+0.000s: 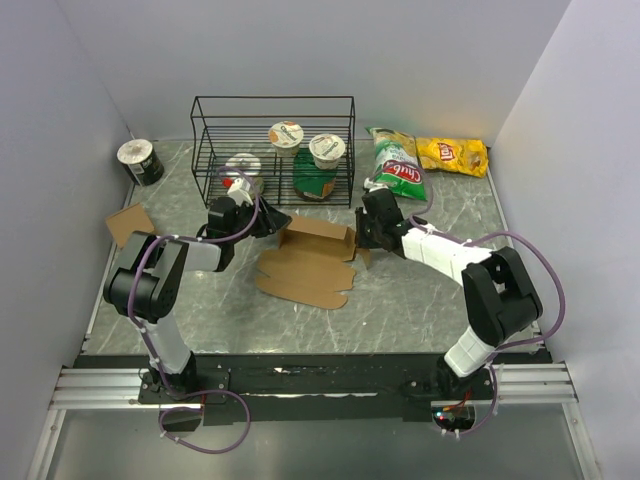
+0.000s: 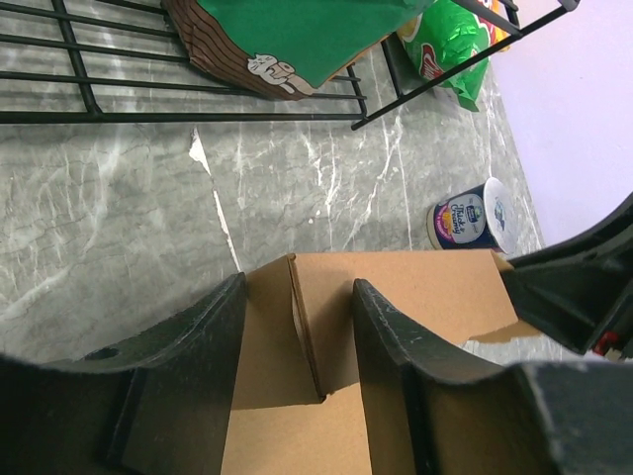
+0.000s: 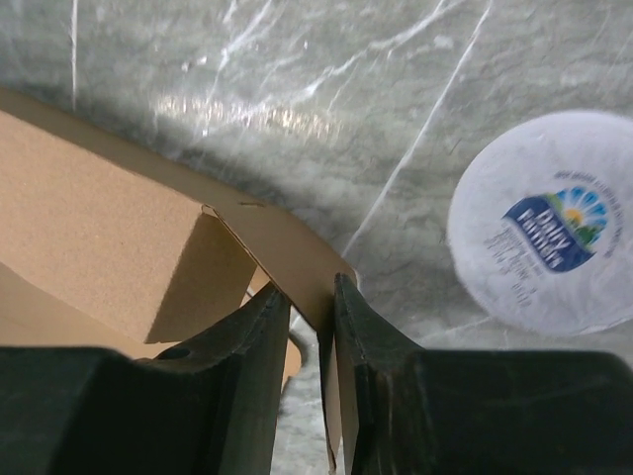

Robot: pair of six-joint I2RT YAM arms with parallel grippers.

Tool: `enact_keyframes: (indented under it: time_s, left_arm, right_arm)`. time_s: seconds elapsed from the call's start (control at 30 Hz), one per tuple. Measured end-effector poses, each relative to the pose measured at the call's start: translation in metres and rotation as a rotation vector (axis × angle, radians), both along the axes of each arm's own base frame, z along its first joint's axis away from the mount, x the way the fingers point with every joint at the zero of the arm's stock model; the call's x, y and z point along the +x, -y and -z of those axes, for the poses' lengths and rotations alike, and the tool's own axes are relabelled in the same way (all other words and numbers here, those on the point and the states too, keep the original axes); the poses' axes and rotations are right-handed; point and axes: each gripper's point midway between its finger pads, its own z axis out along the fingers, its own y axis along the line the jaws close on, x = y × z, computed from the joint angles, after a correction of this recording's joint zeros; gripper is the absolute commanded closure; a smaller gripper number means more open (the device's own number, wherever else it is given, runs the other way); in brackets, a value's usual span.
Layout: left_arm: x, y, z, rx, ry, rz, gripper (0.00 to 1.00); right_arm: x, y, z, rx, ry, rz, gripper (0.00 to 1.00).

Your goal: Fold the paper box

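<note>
The paper box point(image 1: 305, 268) is a plain brown die-cut sheet lying in the middle of the table, with its far wall point(image 1: 320, 235) folded up. My left gripper point(image 1: 272, 222) is at the box's far left corner. In the left wrist view it point(image 2: 299, 287) is open, its fingers point(image 2: 198, 366) straddling the upright corner fold of the box point(image 2: 415, 287). My right gripper point(image 1: 362, 240) is at the box's far right end. In the right wrist view it point(image 3: 312, 289) is partly open, its fingers straddling a side flap of the box point(image 3: 287, 247).
A black wire rack point(image 1: 272, 150) at the back holds yogurt cups and a green packet point(image 1: 315, 182). Chip bags point(image 1: 398, 165) lie at the back right. A cup point(image 1: 140, 162) and a small cardboard piece point(image 1: 130, 222) sit at the left. A yogurt tub point(image 2: 470, 216) lies beyond the box.
</note>
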Motion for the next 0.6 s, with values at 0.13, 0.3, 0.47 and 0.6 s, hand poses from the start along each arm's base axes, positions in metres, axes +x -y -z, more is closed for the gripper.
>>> enact_keyframes:
  time_s: [0.13,0.3,0.47,0.6]
  left_arm:
    - [0.0,0.0,-0.002,-0.007,0.009,0.0,0.51]
    - [-0.004,-0.001,-0.001,-0.023,0.018,-0.01,0.51]
    - [-0.014,0.003,0.0,-0.044,0.006,0.0,0.52]
    - [-0.015,0.001,0.0,-0.046,0.01,-0.009,0.52]
  right_arm:
    - [-0.006,-0.004,0.002,0.01,-0.015,0.016,0.69]
    - [-0.013,-0.013,0.003,0.111,-0.023,0.064,0.69]
    - [-0.024,-0.034,0.002,0.171,-0.057,0.048,0.69]
    - [-0.027,-0.037,0.002,0.184,-0.071,0.058,0.69]
